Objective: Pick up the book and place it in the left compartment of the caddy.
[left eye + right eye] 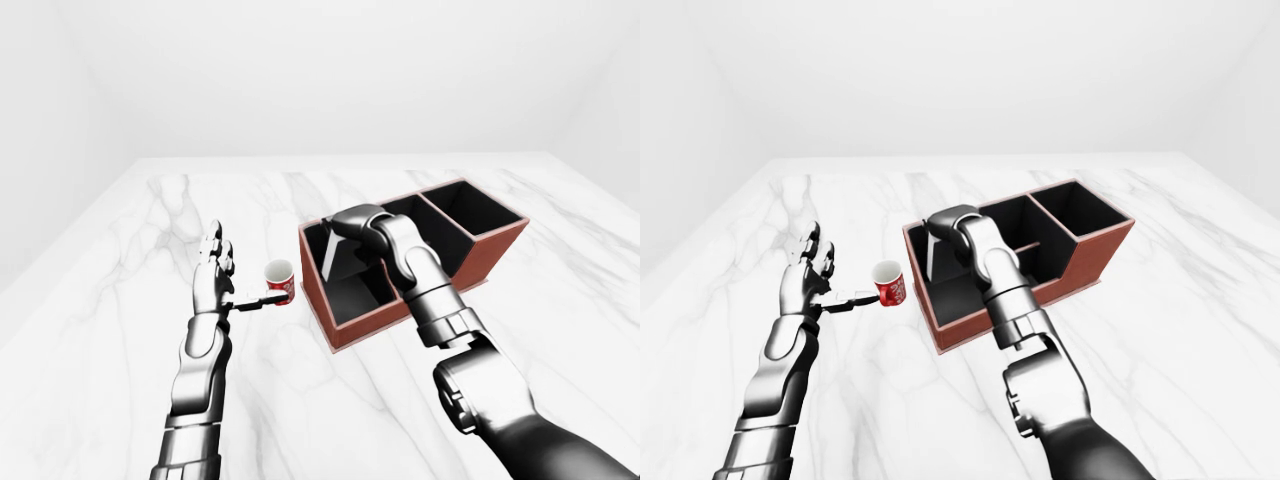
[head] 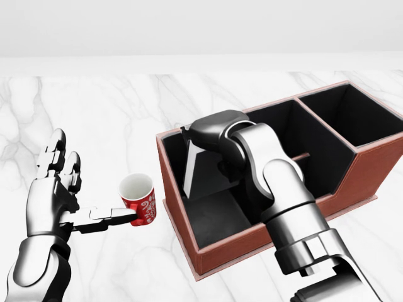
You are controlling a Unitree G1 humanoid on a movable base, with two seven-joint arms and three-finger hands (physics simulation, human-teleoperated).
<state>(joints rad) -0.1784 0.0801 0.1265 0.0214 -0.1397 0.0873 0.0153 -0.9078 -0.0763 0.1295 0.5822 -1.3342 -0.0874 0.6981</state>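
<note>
The left hand (image 2: 53,182) was spread wide open, holding nothing, its thumb tip in front of the red cup (image 2: 140,200) just to its right on the marble table (image 2: 113,113). Beyond the cup, the right hand (image 2: 211,129) was closed on the top of the book (image 2: 200,167), which hung upright inside the left compartment of the caddy (image 2: 179,226), directly below that hand.

One book (image 2: 203,165), one red cup (image 2: 140,199), one caddy (image 2: 371,160) with three boxes inside, two robot hands, one table (image 1: 620,300).
</note>
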